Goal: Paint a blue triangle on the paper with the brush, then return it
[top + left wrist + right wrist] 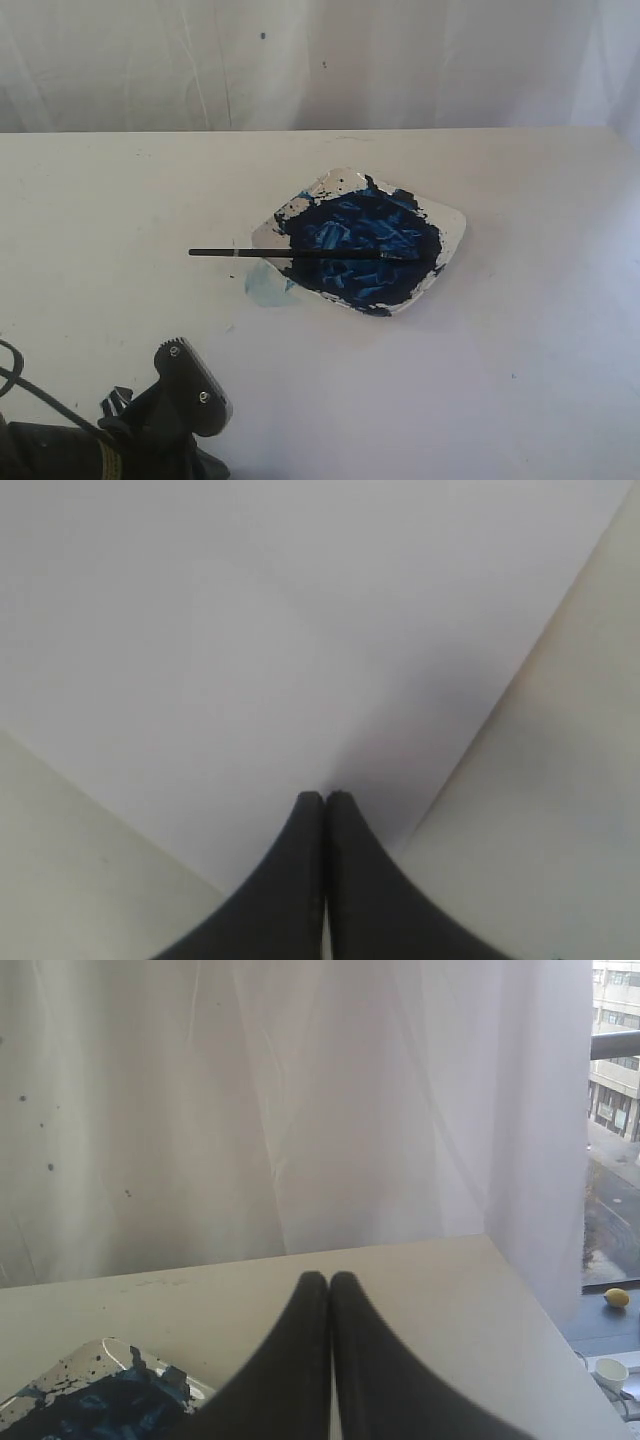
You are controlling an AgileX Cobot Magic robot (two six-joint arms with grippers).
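The brush [290, 253] lies flat across a white dish of dark-blue paint [452, 228], its black handle sticking out past the dish's left rim. Neither gripper touches it. In the left wrist view my left gripper [325, 798] is shut and empty, its tips just above the white paper [250, 650]. The left arm [185, 400] sits at the near left edge of the exterior view. My right gripper [330, 1280] is shut on nothing above the bare tabletop, with the dish's corner [95, 1355] off to one side. No blue triangle shows on the paper yet.
A pale blue smear [265, 288] marks the table by the dish's near-left corner. A white curtain [320, 60] hangs behind the table's far edge. In the right wrist view the table's corner [490, 1245] ends beside a window.
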